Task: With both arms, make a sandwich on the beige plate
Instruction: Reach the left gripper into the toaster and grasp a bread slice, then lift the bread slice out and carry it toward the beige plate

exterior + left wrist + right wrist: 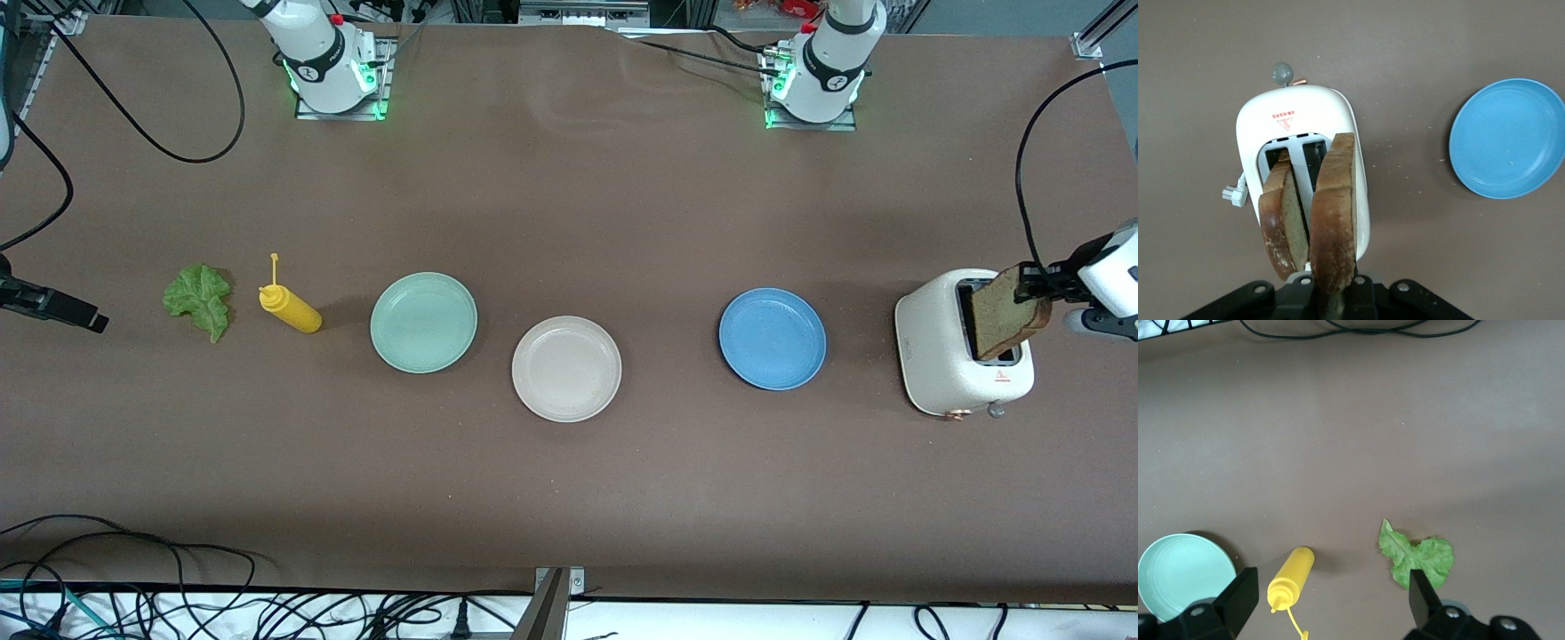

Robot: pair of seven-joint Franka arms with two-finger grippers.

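- Nearest the camera lies the round cream-beige plate [566,368], bare, at mid-table between the pale mint-green plate [423,322] and the round blue plate [772,338].
- One tan bread slice [1005,311] with a darker crust stands tilted, half out of the white toaster [962,356] near the table's edge at the left arm's end; the left gripper [1038,284] is clamped on it. A second slice [1281,220] sits in the other slot.
- Ruffled green lettuce leaf [200,298] lies beside the yellow squeeze bottle [290,307] at the right arm's end.
- Over these two, the right gripper [1331,603] waits, jaws wide apart.
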